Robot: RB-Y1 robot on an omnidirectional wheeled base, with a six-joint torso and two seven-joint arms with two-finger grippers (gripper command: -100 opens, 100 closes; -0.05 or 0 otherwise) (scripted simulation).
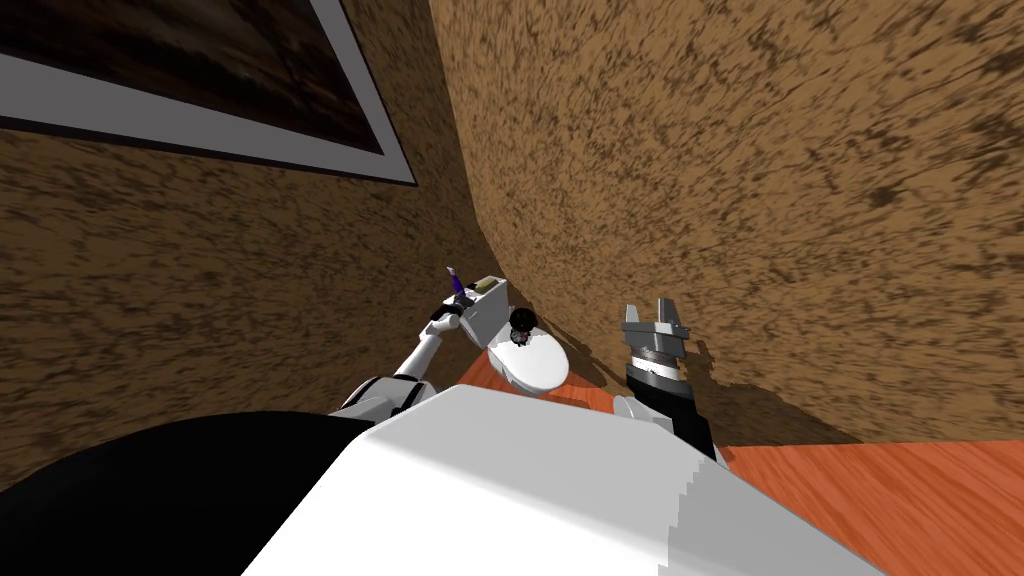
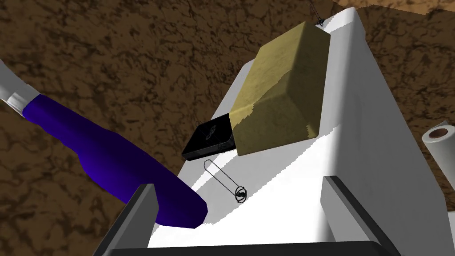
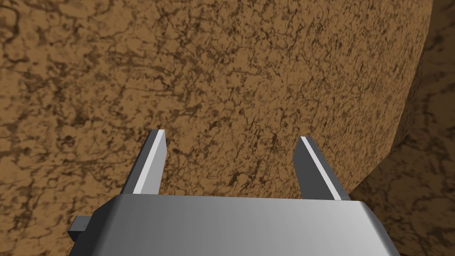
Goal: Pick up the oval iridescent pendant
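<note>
Approach step I reckon: left gripper (image 2: 237, 182) wide open just over the white toilet tank lid (image 2: 355, 133), tiny dark oval wire pendant (image 2: 240, 194) lying on it between the fingers, flat black box (image 2: 209, 138) just beyond, so next is a straight drop and a gentle pinch; right gripper (image 3: 229, 134) hangs open by the wall.

The pendant (image 2: 240, 194) is too small to show its colour, and the picture's edge cuts the paper roll (image 2: 441, 143).
</note>
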